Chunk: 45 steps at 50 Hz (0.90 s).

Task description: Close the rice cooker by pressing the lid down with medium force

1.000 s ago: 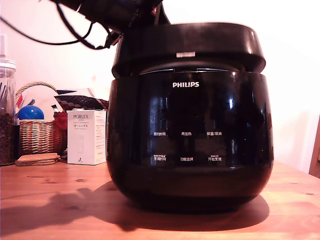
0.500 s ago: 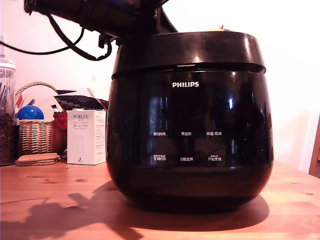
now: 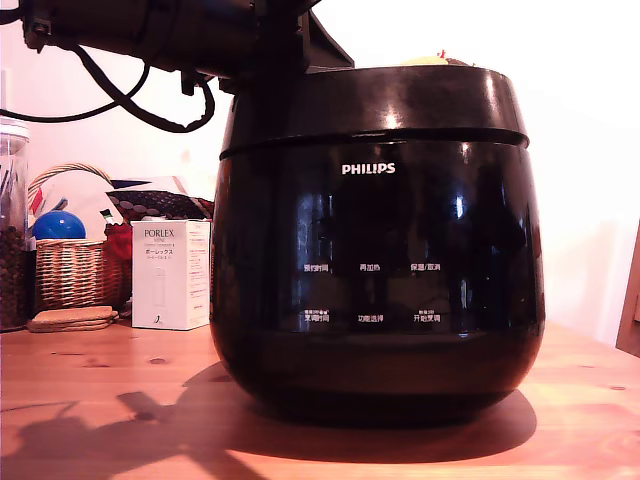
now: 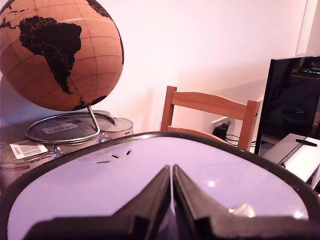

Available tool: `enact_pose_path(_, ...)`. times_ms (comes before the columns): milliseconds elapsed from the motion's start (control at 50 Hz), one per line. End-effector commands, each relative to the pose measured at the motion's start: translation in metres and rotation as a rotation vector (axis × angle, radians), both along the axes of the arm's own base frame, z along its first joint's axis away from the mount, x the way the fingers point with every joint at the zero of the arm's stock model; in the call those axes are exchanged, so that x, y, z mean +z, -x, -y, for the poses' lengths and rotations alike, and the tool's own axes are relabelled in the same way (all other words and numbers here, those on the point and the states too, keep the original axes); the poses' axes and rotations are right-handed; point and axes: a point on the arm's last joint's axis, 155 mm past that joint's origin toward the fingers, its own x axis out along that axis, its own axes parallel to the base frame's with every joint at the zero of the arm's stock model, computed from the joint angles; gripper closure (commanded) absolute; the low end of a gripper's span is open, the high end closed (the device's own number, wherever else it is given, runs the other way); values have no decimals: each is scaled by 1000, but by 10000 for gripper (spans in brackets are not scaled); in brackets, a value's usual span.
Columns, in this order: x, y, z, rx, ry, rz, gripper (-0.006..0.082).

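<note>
Warm pine boards make up the table [image 3: 90, 390], and the rice cooker [image 3: 375, 260] sits in the middle of it, filling most of the exterior view. Off to that view's left stand a white Porlex box [image 3: 170, 275], a wicker basket [image 3: 70, 270] with a blue ball [image 3: 58, 225] in it, and a jar of dark beans [image 3: 12, 230]. The lid [image 3: 375, 100] lies level on the body with only a thin seam showing all round, so it looks shut, though whether the latch has caught cannot be told from here. The wrist view shows the gripper [image 4: 172, 172] with its fingers [image 4: 155, 200] pressed together, empty, their tips resting on or just above the lid's glossy top. Behind stand a globe [image 4: 60, 50] and a wooden chair [image 4: 210, 112]. To finish well, press straight down near the lid's front edge, firmly but steadily, and avoid sliding sideways across the slick surface.
</note>
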Motion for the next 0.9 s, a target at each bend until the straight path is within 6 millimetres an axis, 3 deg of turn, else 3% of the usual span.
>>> enact_pose_path(0, -82, 1, -7, 13, -157, -129, 789)
enact_pose_path(100, -98, -2, -4, 13, -174, -139, 789)
enact_pose_path(300, -105, -3, 0, 5, -153, -99, 789)
enact_pose_path(580, -133, -1, 2, -11, -202, -145, 789)
enact_pose_path(780, -139, 7, 8, -59, -248, -117, 789)
enact_pose_path(880, -132, 6, 9, -60, -231, -93, 789)
